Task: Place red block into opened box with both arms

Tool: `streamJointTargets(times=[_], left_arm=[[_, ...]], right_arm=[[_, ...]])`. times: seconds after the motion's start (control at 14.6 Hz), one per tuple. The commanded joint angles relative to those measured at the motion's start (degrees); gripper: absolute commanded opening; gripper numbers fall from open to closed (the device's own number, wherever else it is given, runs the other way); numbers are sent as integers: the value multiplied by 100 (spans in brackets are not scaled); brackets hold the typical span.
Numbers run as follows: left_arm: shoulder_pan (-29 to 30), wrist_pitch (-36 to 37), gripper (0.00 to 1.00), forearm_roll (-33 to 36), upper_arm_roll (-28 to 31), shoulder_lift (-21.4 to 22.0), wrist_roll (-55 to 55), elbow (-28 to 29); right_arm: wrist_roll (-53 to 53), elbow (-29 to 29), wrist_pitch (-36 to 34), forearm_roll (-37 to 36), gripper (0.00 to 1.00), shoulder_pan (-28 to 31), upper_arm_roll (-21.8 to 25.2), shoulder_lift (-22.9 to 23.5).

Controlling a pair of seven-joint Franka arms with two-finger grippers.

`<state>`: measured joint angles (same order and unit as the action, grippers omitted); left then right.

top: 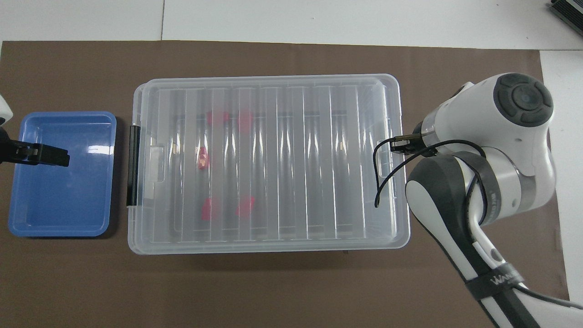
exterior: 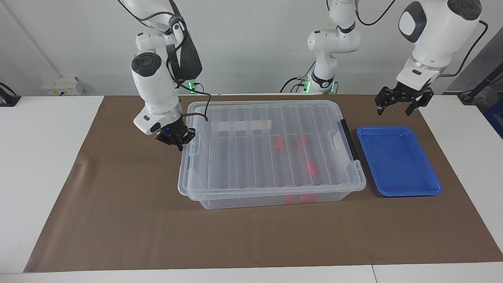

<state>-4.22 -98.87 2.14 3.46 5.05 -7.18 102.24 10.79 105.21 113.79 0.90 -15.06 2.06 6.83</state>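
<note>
The box (exterior: 271,153) (top: 268,161) stands mid-table with its ribbed clear lid on. Several red blocks (exterior: 279,143) (top: 202,157) show through the lid, inside the half toward the left arm's end. My right gripper (exterior: 176,140) is shut, with nothing visible between its fingertips. It points down at the lid's end tab on the right arm's side, and the overhead view shows it beside the wrist. My left gripper (exterior: 394,110) hangs open over the blue tray. One of its fingers (top: 50,156) shows over the tray.
A shallow blue tray (exterior: 399,161) (top: 61,173) lies beside the box's black latch handle (exterior: 349,139), toward the left arm's end. A brown mat (exterior: 118,204) covers the table. The right arm's cable (top: 387,173) loops over the box's end.
</note>
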Motion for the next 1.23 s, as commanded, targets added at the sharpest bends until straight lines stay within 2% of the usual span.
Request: streamJointTargets(times=[0.0,0.96,1.16], left_arm=[[-18,87,100,-73,32,66,-55,24],[-9,87,100,-73,32,66,-55,24],[-18,87,100,-73,32,66,-55,24]], right_arm=[[82,176,3,77,0,-23,-13,-165],[82,106,-14,77,0,29,-83,-182],[99,96,-146,77,0,204,-57,-366]])
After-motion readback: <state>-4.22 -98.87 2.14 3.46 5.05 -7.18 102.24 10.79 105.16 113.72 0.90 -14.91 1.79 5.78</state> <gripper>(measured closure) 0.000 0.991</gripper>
